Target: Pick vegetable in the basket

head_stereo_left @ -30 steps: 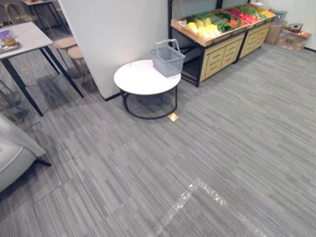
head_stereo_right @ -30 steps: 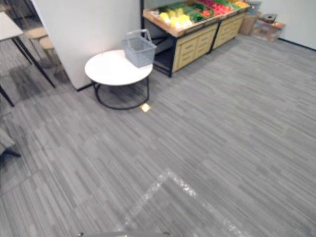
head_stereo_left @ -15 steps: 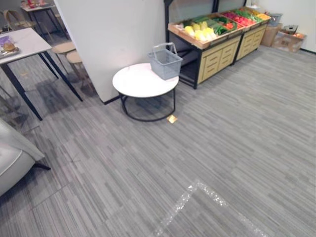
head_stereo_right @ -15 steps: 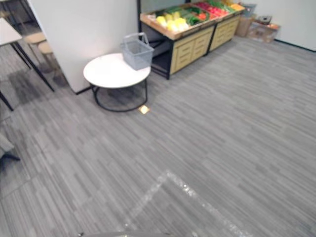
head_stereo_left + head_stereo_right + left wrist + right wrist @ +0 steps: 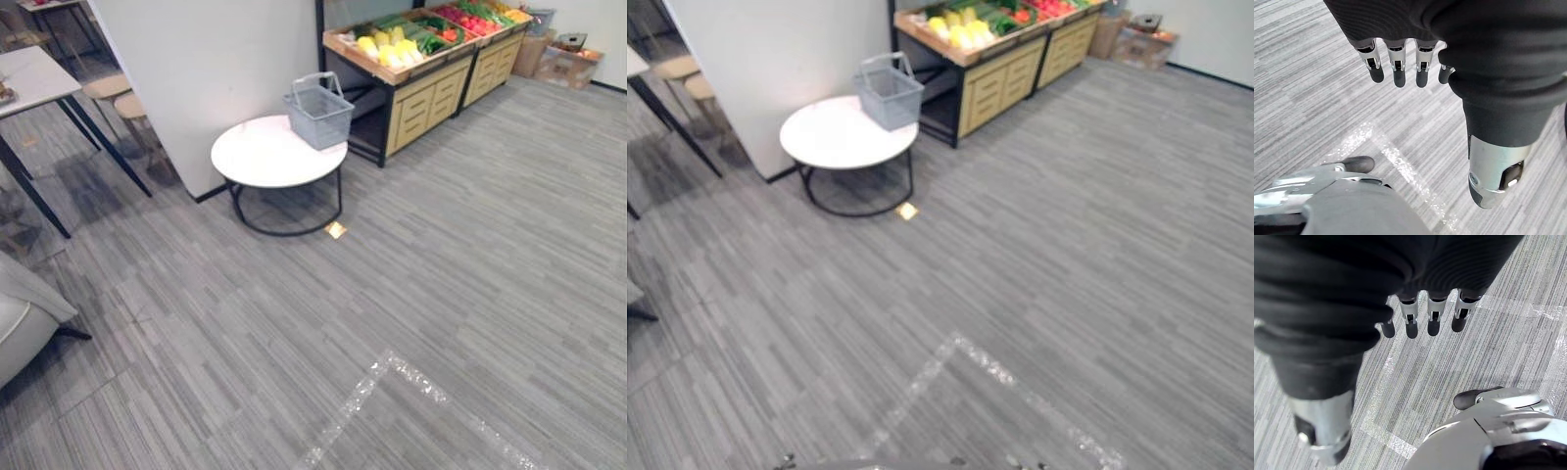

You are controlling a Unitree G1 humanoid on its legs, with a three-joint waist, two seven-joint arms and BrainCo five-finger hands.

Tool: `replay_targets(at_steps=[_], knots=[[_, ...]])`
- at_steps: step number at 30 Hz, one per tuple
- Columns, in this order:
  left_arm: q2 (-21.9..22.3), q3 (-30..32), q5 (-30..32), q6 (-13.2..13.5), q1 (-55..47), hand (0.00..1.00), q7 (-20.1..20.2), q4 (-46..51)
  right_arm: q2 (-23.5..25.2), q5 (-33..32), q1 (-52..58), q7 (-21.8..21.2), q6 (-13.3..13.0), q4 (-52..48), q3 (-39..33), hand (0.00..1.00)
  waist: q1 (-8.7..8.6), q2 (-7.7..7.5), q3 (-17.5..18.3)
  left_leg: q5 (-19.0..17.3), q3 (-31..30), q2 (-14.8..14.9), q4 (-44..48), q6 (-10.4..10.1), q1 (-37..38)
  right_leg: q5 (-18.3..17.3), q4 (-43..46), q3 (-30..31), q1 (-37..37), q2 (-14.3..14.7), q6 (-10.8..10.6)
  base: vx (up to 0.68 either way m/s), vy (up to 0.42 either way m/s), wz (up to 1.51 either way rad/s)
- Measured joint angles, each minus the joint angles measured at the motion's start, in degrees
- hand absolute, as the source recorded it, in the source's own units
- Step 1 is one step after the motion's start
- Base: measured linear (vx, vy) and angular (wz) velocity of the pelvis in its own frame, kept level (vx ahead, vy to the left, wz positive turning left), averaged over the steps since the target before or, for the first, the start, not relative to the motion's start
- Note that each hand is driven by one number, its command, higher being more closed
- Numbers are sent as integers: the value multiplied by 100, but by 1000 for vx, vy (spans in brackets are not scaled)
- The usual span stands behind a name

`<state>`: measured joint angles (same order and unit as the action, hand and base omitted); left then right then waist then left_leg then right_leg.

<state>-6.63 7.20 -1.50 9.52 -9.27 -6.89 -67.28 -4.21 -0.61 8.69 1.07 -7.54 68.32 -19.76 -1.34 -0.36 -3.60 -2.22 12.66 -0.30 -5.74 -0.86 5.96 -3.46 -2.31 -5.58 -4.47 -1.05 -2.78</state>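
A grey wire basket [image 5: 318,110] with its handle up stands on the far edge of a round white table [image 5: 265,157], some way ahead on the left. Behind it a wooden stand [image 5: 407,93] holds yellow vegetables [image 5: 387,51], green ones [image 5: 421,39] and red ones [image 5: 465,20] in trays. My left hand [image 5: 1400,58] hangs over the grey floor with straight fingers and holds nothing. My right hand [image 5: 1422,313] hangs the same way, fingers relaxed and empty. Both hands are far from the basket.
A white wall panel [image 5: 206,69] rises behind the round table. A black-legged table [image 5: 34,83] and stools [image 5: 113,93] stand at the far left, a pale sofa [image 5: 20,313] at the near left. Cardboard boxes [image 5: 558,54] sit at the far right. Shiny tape lines [image 5: 392,377] cross the floor.
The whole picture has slid up and to the left, so the camera has moved; the table, basket and stand keep their places relative to each other.
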Motion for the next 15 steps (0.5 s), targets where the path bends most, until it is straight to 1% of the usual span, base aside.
replay_targets(at_steps=[4,5,7,8,9,10,11,13,15], knots=[[7,-2,-67,79,7,0,-28,26,2,-8,-1,84,-63,0,-5,0,-4,5,-2,1,14,1,3,-1,21,0,5,3,-24,0,0,0,0,0],[9,-4,-124,133,8,0,-24,28,2,-12,-1,96,-68,0,-5,0,-5,6,-3,1,14,3,2,0,22,0,16,2,-18,0,0,-47,-18,0],[10,-4,-320,173,8,0,-16,32,2,-19,2,98,-69,0,-4,0,-6,8,-5,1,15,5,-4,1,22,0,37,3,1,0,0,-20,-7,0],[10,-10,-644,174,4,0,73,32,3,-69,7,97,-70,0,-3,0,-5,9,-7,3,19,5,-6,3,21,0,45,3,6,-1,-1,0,0,0],[9,-12,-768,174,-2,0,108,31,3,-83,11,95,-70,-1,2,0,-5,10,-9,3,25,5,-7,3,22,0,49,6,9,-2,-1,0,0,0],[11,-20,-912,174,-5,0,137,31,2,-128,11,93,-70,-2,2,0,-5,42,-37,3,34,11,-7,3,21,-2,74,11,21,0,1,0,0,0],[15,-19,-1028,175,-3,0,191,31,3,-166,11,89,-70,-4,0,0,-5,31,-47,1,46,17,-5,1,21,-20,123,18,38,1,21,-9,-7,-8],[18,-20,-1419,184,4,0,370,44,18,-173,-9,73,-79,-48,4,0,-5,28,-159,-22,87,43,13,-37,11,-229,632,83,278,7,103,-26,-23,-15],[-2,-5,-1573,183,14,0,471,71,56,-177,10,-2,-89,-47,4,0,-17,-51,-234,-45,138,48,51,-65,-29,-516,1184,132,580,-7,150,-10,-51,-11]])
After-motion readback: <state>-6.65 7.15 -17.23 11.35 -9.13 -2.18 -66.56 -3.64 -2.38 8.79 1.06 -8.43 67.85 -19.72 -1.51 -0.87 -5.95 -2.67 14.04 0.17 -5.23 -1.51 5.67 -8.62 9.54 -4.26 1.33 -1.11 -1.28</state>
